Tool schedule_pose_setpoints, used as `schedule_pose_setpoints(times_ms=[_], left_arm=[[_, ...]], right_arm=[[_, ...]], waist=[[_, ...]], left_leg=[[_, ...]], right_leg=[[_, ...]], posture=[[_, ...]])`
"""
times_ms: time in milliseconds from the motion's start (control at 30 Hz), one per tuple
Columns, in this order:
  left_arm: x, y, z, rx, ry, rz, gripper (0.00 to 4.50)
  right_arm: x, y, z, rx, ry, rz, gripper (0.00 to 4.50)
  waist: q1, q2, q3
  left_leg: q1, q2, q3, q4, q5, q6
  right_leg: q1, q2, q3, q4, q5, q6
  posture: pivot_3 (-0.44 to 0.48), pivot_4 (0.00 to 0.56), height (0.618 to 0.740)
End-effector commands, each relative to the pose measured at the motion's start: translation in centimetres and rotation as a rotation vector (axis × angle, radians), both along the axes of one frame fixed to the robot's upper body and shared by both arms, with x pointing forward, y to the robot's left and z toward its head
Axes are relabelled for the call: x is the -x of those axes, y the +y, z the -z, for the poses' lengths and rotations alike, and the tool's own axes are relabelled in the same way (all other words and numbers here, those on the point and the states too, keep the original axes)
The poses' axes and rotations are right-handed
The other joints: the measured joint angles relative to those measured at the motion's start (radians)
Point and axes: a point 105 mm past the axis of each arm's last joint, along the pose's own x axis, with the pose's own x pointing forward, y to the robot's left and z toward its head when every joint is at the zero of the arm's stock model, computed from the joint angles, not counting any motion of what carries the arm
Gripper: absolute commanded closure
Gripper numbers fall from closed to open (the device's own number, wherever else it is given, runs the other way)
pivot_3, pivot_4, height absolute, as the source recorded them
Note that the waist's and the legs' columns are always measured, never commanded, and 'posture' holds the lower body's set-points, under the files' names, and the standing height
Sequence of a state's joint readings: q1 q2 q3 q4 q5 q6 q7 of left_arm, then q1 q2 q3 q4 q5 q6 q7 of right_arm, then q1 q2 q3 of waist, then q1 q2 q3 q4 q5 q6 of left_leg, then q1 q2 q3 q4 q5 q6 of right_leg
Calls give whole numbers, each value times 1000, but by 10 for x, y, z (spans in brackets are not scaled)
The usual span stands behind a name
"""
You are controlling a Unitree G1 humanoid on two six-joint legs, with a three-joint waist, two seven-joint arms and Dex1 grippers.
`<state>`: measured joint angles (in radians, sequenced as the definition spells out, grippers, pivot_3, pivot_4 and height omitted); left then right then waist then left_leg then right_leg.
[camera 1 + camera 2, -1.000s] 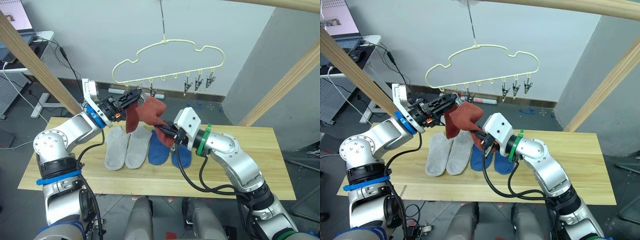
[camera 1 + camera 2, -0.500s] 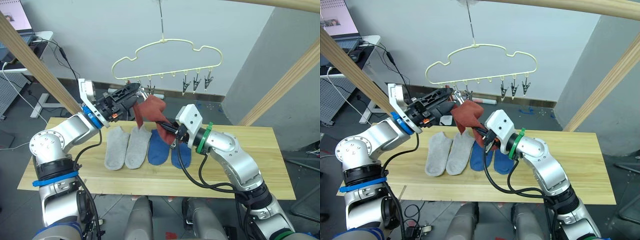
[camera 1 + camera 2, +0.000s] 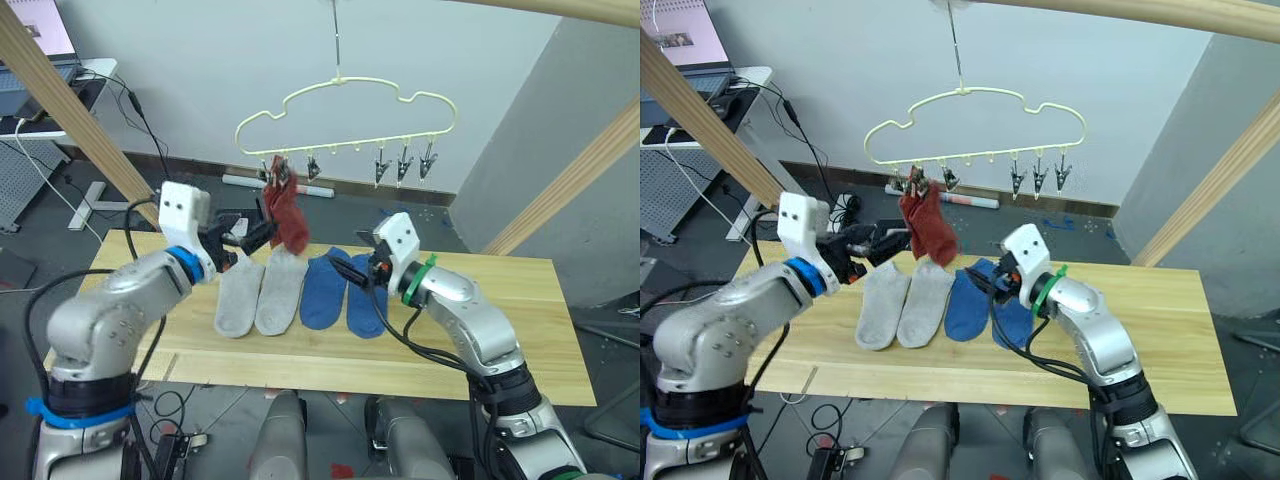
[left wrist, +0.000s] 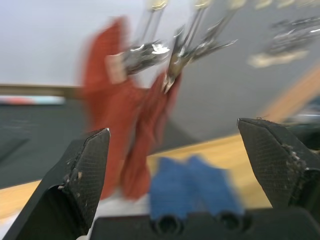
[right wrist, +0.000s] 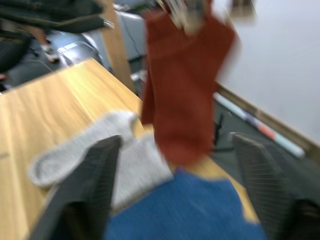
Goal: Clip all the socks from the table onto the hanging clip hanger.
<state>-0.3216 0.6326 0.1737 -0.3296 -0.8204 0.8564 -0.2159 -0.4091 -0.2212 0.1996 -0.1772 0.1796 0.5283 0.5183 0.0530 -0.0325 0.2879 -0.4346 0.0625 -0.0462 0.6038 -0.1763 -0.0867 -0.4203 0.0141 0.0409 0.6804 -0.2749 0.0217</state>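
The pale-yellow clip hanger [image 3: 340, 80] hangs above the table's [image 3: 500, 330] far edge. Rust-red socks [image 3: 287, 215] dangle from its leftmost clips, free of both grippers. Two light grey socks [image 3: 258, 292] and two blue socks [image 3: 342, 293] lie side by side on the wood. My left gripper [image 3: 248, 232] is open just left of the hanging red socks, with nothing between its fingers [image 4: 82, 175]. My right gripper [image 3: 357, 270] is open low over the blue socks, to the right of the red ones, and holds nothing.
Several empty clips [image 3: 404, 165] hang at the hanger's right end. Thick wooden frame beams slant at the left [image 3: 70, 110] and right [image 3: 580, 170]. A white desk with a laptop [image 3: 55, 65] stands at the far left, with cables on the floor behind the table.
Both grippers opened and let go of the red sock, which now hangs from a clip. Both arms drew back and down from the hanger. The camera view also shifted slightly.
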Motion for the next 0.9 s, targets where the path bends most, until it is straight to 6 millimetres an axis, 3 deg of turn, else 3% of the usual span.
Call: schedule_pose_setpoints(times_ms=[33, 200, 300, 467, 667, 900], left_arm=[[9, -20, -6, 62, -44, 113, 0], [-1, -18, -20, 95, -183, 75, 0], [-3, -27, -35, 25, -351, 77, 665], [-8, -54, -29, -78, -430, 90, 2058], [-19, -76, -32, -71, -494, 94, 2058], [-35, -88, -33, -62, -523, 52, 2058]], right_arm=[[2, -9, -13, -24, -57, 22, 35], [3, -19, -25, -52, -86, 54, 35], [6, -23, -43, -96, -127, 66, 0], [11, -28, -59, -118, -184, 68, 0], [16, -26, -71, -165, -210, 52, 0], [17, -24, -77, -177, -229, 53, 0]], waist=[[2, 0, 0], [2, 0, 0], [4, 0, 0], [4, 0, 0], [1, 0, 0], [-2, 0, 0]], left_leg=[[0, 0, 0, 0, 0, 0], [0, 1, -1, 0, 0, 0], [0, 0, 0, 0, 0, 0], [0, -1, 0, 0, 0, 0], [0, 0, 0, 1, 0, 0], [0, 0, 0, 1, 0, 0]], right_leg=[[0, 0, 0, 0, 0, 0], [0, 1, -1, 1, 0, 0], [0, 1, -1, 0, 0, 0], [0, 0, 0, 0, 0, 0], [0, 1, 0, 0, 0, 0], [0, 1, 0, 0, 0, 1]], posture=[[210, 273, 740], [206, 276, 740], [206, 277, 740], [190, 278, 740], [166, 278, 740], [147, 270, 740]])
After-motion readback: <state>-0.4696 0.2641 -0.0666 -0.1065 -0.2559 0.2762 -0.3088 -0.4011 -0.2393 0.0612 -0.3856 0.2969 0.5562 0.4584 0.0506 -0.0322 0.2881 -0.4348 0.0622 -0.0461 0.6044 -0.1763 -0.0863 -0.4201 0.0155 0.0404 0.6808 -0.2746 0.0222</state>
